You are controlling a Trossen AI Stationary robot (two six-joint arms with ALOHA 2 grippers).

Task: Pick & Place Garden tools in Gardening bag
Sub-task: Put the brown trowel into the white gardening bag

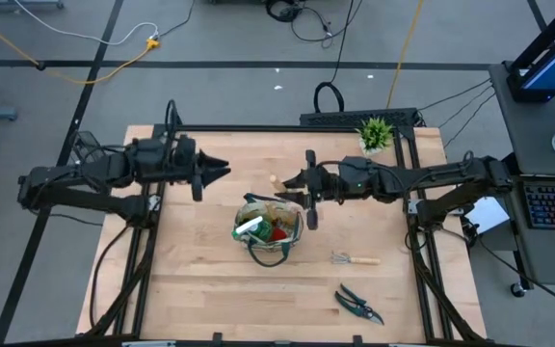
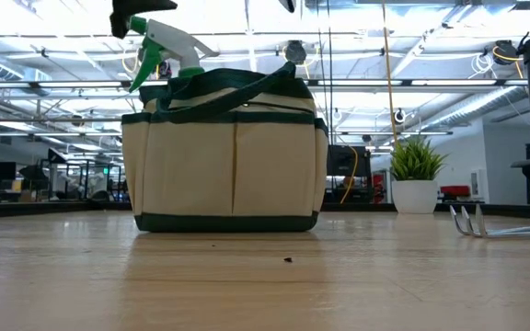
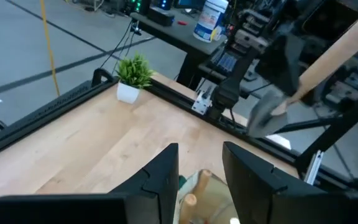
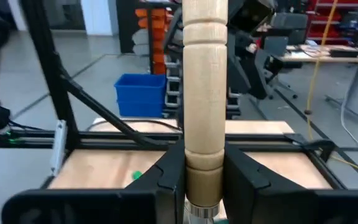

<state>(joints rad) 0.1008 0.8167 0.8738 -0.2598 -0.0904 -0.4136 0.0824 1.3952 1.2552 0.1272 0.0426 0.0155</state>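
A: What is surrounding the pale wooden desk point(image 1: 200, 280)?
B: A grey concrete floor point(image 1: 239, 39) is lying around it, with yellow and black cables point(image 1: 114, 63) trailing across.
A: And overhead?
B: Long white ceiling lights point(image 2: 247, 23) are glowing; a blue plastic bin point(image 4: 140, 93) is sitting behind.

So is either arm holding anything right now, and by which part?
The right tool is shut on a wooden-handled garden tool, clamped low on its handle near the metal collar. The left tool holds nothing.

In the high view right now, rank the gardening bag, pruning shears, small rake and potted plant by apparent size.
1. gardening bag
2. pruning shears
3. small rake
4. potted plant
The shears and rake look nearly alike, so their order is unsure.
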